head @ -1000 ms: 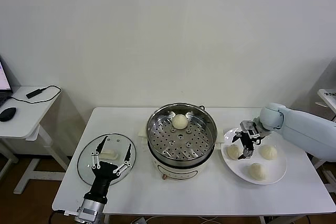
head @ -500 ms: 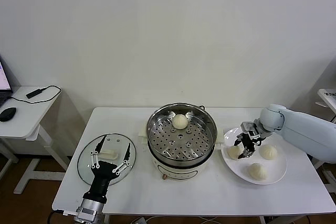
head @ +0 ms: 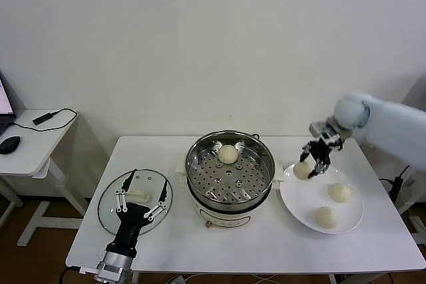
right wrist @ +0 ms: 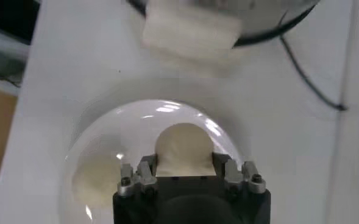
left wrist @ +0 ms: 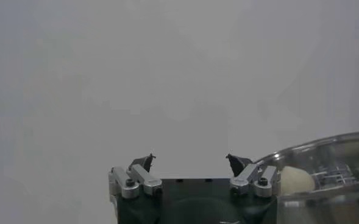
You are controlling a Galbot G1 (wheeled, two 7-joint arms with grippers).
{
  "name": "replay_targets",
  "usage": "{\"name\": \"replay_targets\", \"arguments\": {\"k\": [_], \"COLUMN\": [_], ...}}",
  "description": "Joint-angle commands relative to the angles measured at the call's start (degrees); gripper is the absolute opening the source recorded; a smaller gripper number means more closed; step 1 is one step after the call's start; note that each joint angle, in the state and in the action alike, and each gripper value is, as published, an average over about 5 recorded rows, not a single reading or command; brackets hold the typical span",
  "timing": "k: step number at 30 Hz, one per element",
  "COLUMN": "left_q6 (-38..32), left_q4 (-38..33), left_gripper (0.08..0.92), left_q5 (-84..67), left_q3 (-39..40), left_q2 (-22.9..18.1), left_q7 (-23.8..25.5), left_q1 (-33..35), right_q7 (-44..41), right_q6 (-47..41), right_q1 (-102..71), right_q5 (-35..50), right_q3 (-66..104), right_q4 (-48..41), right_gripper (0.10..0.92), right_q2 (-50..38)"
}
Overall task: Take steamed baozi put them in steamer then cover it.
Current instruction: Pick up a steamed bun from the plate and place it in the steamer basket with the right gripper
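The steamer stands mid-table with one baozi on its perforated tray. My right gripper is shut on a baozi and holds it above the near-pot edge of the white plate; the wrist view shows the bun clamped between the fingers. Two more baozi lie on the plate. My left gripper is open over the glass lid at the table's left.
The steamer's white side handle shows past the plate in the right wrist view. A side desk with a mouse and cable stands far left. The wall runs close behind the table.
My right gripper has closed on one baozi and lifted it off the plate, rising and shifting slightly toward the wall. The left arm has not moved.
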Motion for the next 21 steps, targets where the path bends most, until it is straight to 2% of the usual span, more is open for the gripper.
{"name": "replay_targets", "arguments": {"k": [1,5,9,21], "left_q6": [-0.1,-0.1,0.1,0.3], "left_q4": [-0.4,-0.3,-0.4,-0.5], "left_gripper": [0.823,0.823,0.823,0.823], "left_q5": [0.0,0.0,0.0,-0.3], "left_q3": [0.0,0.0,0.2,0.0], "left_q2": [0.1,0.2,0.3,0.6], "left_q7": [-0.1,-0.2,-0.2,-0.2], "left_q1": [0.1,0.1,0.0,0.1], "right_q7": [-6.9,-0.8,3.8,8.7], "right_q6": [-2.4,-5.3,-8.6,-13.8], "right_q1": [20.7,19.8,16.7,10.7], "right_q5": [10.0,13.9,15.3,18.2], "right_q3": [-7.3,-7.9,-8.4,-11.8], "right_q4": [7.0,12.0,13.3,6.2], "right_gripper": [0.638,0.65,0.659,0.644], "right_q2": [7.9,12.5,17.4,31.2]}}
